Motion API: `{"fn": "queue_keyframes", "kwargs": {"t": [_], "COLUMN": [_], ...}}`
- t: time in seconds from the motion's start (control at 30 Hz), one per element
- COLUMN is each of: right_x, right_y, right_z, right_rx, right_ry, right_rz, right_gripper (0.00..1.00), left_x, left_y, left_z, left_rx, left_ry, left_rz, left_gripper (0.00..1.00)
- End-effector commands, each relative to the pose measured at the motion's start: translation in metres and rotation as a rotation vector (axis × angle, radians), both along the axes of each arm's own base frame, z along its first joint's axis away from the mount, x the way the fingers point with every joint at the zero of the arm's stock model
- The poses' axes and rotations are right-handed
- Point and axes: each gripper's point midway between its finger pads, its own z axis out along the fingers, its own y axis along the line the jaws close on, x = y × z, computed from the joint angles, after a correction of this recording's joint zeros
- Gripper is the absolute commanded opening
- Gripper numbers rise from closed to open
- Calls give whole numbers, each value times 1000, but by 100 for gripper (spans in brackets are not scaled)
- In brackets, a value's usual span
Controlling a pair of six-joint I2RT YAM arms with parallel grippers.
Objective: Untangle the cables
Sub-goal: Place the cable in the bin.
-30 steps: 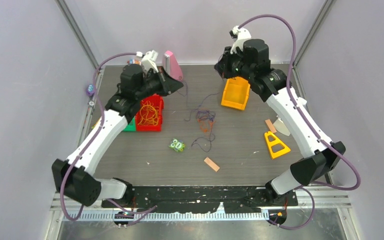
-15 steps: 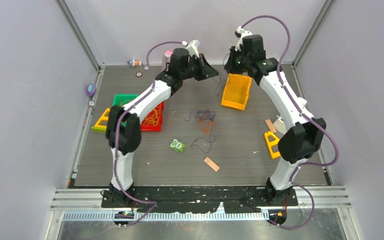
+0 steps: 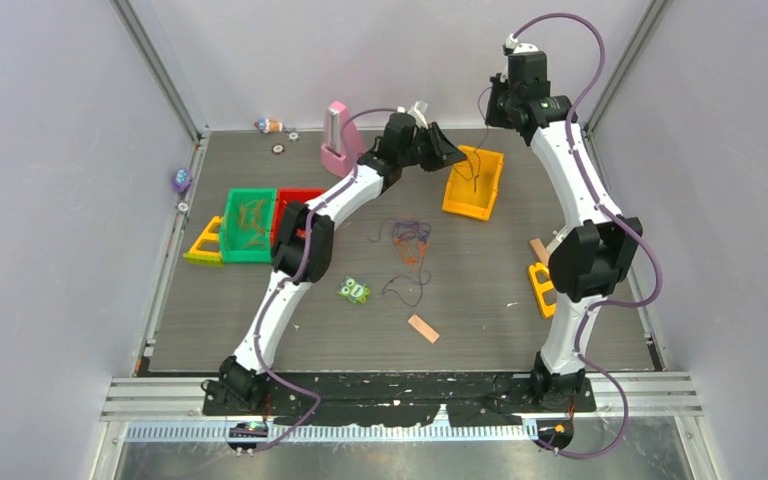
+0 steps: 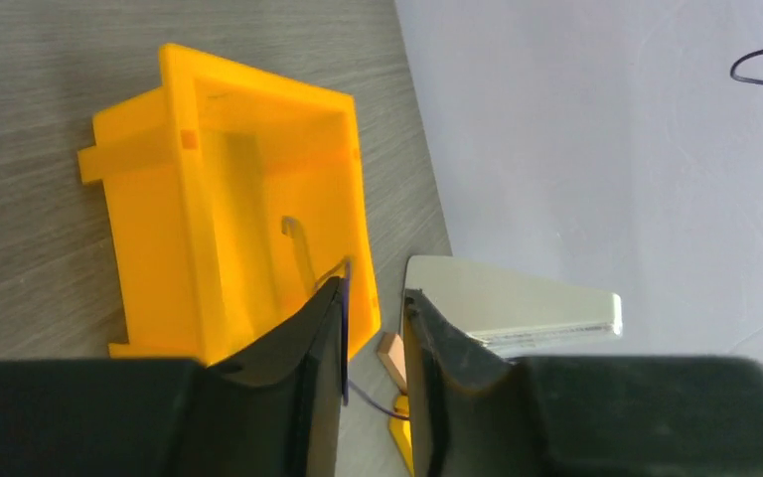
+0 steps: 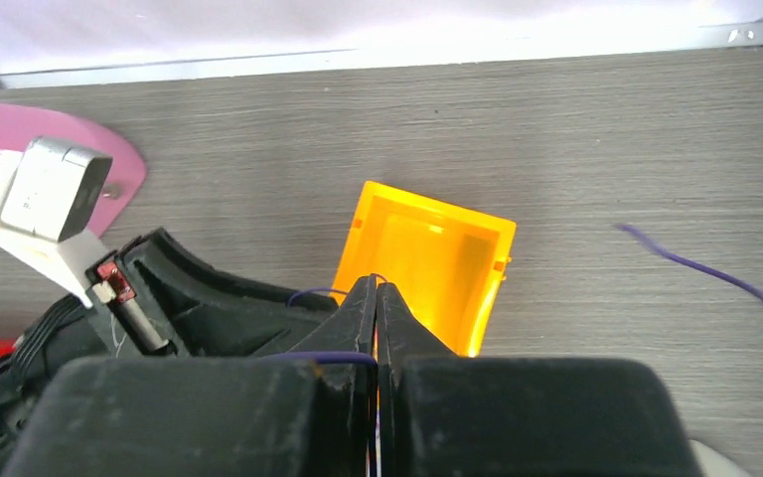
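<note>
Right wrist — purple cable [image 5: 318, 356] seemingly pinched; jaws together

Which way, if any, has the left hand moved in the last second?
Yes. In the top view the left hand swung right, from beside the pink stand to the orange bin.

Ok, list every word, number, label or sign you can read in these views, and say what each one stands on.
No text can be read in any view.
orange bin: plain plastic, no label showing.
small green patterned piece: has a printed pattern, too small to make out any text.
small bits by the back wall: too small to tell.
</note>
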Motion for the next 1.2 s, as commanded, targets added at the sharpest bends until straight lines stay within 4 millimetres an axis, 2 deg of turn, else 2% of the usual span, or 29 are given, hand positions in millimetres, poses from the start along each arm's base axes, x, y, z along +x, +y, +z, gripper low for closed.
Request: {"fn": "queue_keyframes", "kwargs": {"t": [0.0, 0.07, 0.17, 0.33, 0.37, 0.47, 0.6, 0.7, 0.8, 0.87, 0.9, 1.0, 1.1, 1.17], "right_x": [12, 16, 20, 26, 27, 27, 28, 27, 29, 29, 30, 32, 37, 40], "right_y": [-17, -22, -27, -38, -40, -38, -24, 0, 19, 40, 45, 63, 68, 63], "right_z": [-8, -20, -33, -50, -48, -59, -76, -83, -90, -94, -94, -103, -117, -124], "right_rx": [-75, -84, -98, -141, -147, -157, -157, -146, -144, -77, -59, 17, 50, 51], "right_ry": [2, 25, 50, 86, 83, 110, 164, 176, 180, 183, 178, 188, 205, 220], "right_rz": [-48, -56, -66, -113, -121, -102, -39, 43, 98, 184, 200, 269, 265, 234], "right_gripper": [6, 6, 6, 6, 6, 6, 6, 6, 6, 6, 6, 6, 7, 16], "left_x": [-6, -7, -10, -18, -18, -20, -23, -33, -49, -61, -69, -85, -101, -109], "left_y": [-7, -1, 13, 37, 42, 52, 69, 86, 105, 116, 123, 137, 152, 159], "left_z": [24, 28, 37, 53, 58, 65, 79, 94, 103, 108, 117, 118, 126, 125], "left_rx": [21, 67, 126, 183, 197, 242, 245, 239, 263, 284, 288, 315, 338, 351], "left_ry": [-42, -71, -96, -124, -134, -148, -148, -189, -222, -240, -259, -274, -293, -296], "left_rz": [22, 24, 33, 43, 50, 60, 74, 91, 106, 113, 119, 124, 135, 133], "left_gripper": [41, 55, 63, 71, 72, 74, 74, 74, 74, 74, 74, 74, 74, 75]}}
